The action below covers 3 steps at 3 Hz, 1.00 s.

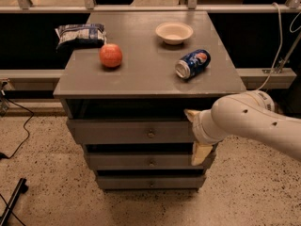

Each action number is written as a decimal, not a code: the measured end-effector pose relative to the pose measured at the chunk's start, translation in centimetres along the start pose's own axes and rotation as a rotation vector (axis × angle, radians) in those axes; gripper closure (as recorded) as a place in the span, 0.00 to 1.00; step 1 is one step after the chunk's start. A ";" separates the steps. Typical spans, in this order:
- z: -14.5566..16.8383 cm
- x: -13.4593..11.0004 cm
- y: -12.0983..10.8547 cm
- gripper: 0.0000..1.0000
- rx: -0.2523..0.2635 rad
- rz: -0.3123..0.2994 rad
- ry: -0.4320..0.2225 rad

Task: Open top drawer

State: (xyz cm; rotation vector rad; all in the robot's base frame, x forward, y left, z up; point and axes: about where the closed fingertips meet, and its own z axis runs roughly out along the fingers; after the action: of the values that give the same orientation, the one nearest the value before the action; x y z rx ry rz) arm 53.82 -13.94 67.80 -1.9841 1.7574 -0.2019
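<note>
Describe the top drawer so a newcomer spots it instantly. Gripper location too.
Find the grey cabinet with an apple and can on top. Of three drawers on its front, the top drawer is the uppermost, widest and tallest-fronted; the open gripper sits at its right end.

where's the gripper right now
In the camera view the gripper sits at the right end of the top drawer, right of its round knob and below the tabletop.
</note>
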 end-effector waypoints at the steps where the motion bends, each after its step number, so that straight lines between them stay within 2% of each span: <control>1: 2.0 1.8 -0.8 0.00 -0.031 0.013 0.015; 2: 4.0 3.4 -1.9 0.04 -0.053 0.039 0.031; 3: 4.9 3.9 -2.7 0.14 -0.054 0.053 0.033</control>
State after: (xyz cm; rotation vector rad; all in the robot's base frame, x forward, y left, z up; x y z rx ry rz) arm 58.93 -16.30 63.93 -1.9798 1.8516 -0.1724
